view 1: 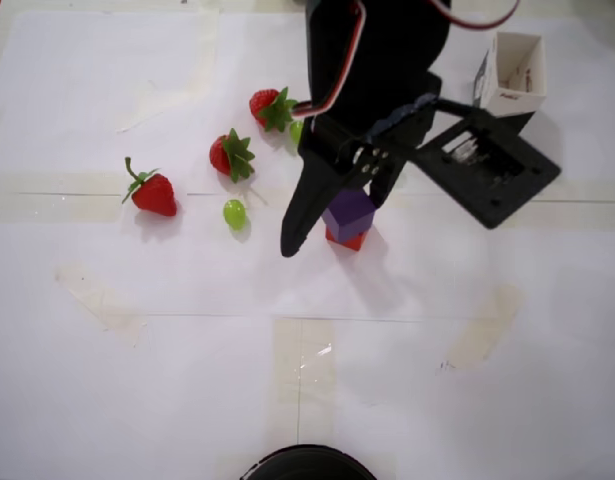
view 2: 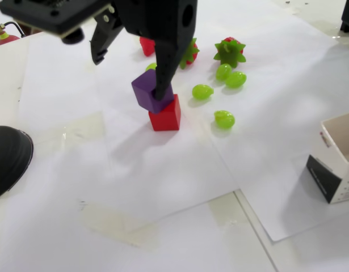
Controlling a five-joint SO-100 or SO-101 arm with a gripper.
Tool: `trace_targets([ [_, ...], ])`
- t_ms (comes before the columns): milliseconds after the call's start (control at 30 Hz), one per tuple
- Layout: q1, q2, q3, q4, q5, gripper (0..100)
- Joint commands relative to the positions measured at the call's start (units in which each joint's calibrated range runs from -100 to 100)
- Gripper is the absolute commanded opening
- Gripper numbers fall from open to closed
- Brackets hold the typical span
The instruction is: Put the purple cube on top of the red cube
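Hobby or lab tabletop: taped white paper sheets (view 1: 137, 330), toy strawberries (view 1: 153, 192), small carton (view 2: 340, 165).

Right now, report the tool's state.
Tool: open, holding nothing; the purple cube sits on the red cube, one finger beside it.

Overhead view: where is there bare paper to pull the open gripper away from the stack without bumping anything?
Free: the wide paper below the purple cube on the red cube, down to the dark round object at the bottom edge. Crowded: up-left, with strawberries and a green grape; the white box sits upper right. The gripper is open.
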Motion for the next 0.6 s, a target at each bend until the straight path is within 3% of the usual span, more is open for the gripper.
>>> trace_targets([
  [0, -0.9, -2.5, -2.5, 3.6, -2.6, 44],
  [567, -3.4, -13.6, -5.6, 17.7, -8.0, 42],
])
